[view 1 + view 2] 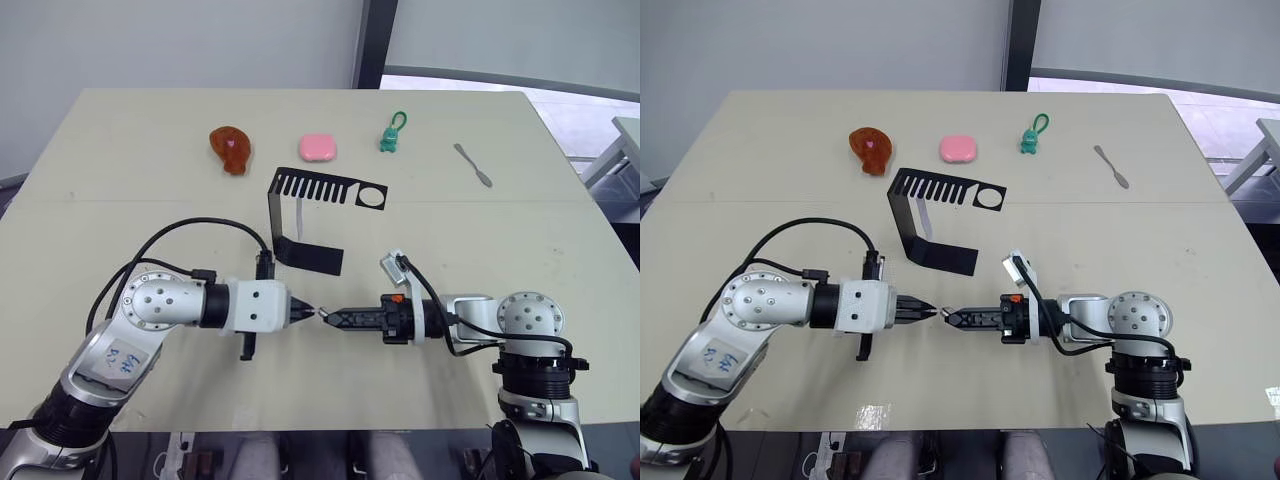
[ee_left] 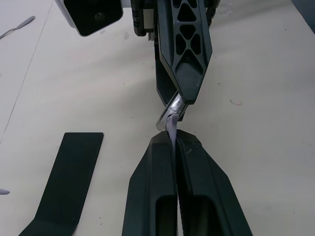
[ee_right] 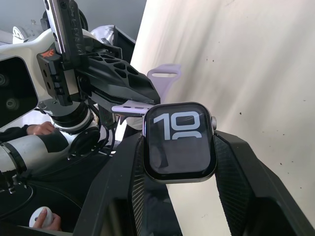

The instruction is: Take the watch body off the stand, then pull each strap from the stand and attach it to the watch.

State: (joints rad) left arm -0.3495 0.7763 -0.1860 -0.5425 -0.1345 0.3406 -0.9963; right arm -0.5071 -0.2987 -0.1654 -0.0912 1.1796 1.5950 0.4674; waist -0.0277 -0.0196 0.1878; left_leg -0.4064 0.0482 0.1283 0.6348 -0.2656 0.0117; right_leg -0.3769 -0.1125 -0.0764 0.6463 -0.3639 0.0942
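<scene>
Grippers are meeting tip to tip above the table's near edge: the right gripper (image 3: 178, 162) is clamping the watch body (image 3: 179, 141) on edge while the left gripper (image 2: 175, 147) is pinching a strap (image 3: 142, 105) against its lug slot, and the stand (image 1: 300, 215) is waiting mid-table.

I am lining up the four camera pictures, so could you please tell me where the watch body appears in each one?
Left eye view: the watch body sits between the two gripper tips, low centre.
Right eye view: a speck between the tips, low centre.
Left wrist view: seen edge-on as a silver rim at centre.
Right wrist view: screen facing the camera, centre.
Shared landmark in all but the right wrist view: the stand, just beyond the meeting grippers.
</scene>
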